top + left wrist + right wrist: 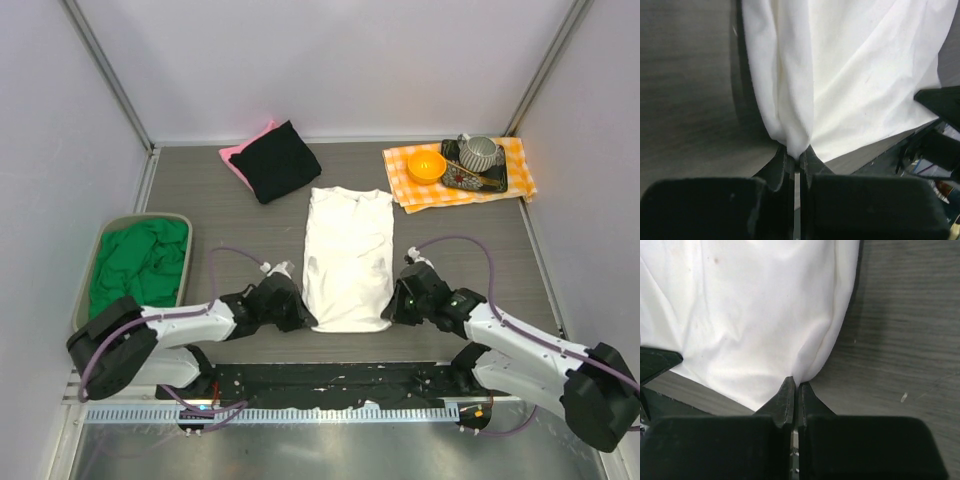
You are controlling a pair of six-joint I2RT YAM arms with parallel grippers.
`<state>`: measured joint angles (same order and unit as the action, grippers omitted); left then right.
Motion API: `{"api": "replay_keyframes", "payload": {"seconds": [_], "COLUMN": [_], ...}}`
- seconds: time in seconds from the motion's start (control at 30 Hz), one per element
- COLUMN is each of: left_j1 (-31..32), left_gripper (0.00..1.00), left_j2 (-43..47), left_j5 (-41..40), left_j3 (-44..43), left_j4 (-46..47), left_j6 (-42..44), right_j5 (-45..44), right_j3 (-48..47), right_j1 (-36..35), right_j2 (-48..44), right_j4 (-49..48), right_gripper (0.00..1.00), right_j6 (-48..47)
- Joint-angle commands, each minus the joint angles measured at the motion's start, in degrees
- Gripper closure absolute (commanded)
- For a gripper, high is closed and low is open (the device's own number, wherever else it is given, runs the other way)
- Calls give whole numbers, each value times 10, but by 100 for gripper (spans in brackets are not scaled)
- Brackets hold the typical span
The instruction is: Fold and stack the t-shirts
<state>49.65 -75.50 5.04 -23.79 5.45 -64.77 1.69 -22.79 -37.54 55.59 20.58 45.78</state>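
A white t-shirt (pixel 348 258) lies flat in the middle of the table, folded into a long strip with its hem toward me. My left gripper (pixel 300 318) is shut on the hem's left corner, and in the left wrist view the cloth (pixel 805 100) bunches between the tips (pixel 797 159). My right gripper (pixel 393 312) is shut on the right corner, where the folded edge (pixel 765 315) enters the tips (pixel 796 385). A folded black t-shirt (pixel 276 160) lies on a pink one (pixel 238 158) at the back. A green t-shirt (pixel 140 262) fills the bin.
A grey bin (pixel 107 236) stands at the left edge. An orange-and-white checked cloth (pixel 420 190) at the back right carries an orange bowl (pixel 426 165), a dark tray (pixel 478 178) and a grey cup (pixel 479 152). Walls close in the table's sides and back.
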Motion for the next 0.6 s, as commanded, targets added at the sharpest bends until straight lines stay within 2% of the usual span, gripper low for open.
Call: {"api": "replay_keyframes", "payload": {"seconds": [0.0,0.13,0.23,0.37,0.43,0.57], "left_j1": [80,181,214,215,205,149], "left_gripper": [100,100,100,100,100,100], "left_j2": [80,155,175,184,183,178], "left_j5": [-77,-140,-177,-226,-246,-238], "left_j3": [23,23,-9,-86,-136,-201], "left_j4": [-117,-153,-186,-266,-307,-325], "left_j6": [-39,-93,-88,-39,-7,42], "right_j5": [-40,-54,-66,-97,-112,-142], "right_j3": [-31,-31,-42,-99,-132,-190], "right_j1": [-46,-73,-82,-82,-82,-82], "right_j2": [-74,-146,-188,-184,-154,-82], "right_j4": [104,141,144,143,134,112], "right_gripper": [99,99,99,99,99,99], "right_j6": [18,41,45,28,19,-9]}}
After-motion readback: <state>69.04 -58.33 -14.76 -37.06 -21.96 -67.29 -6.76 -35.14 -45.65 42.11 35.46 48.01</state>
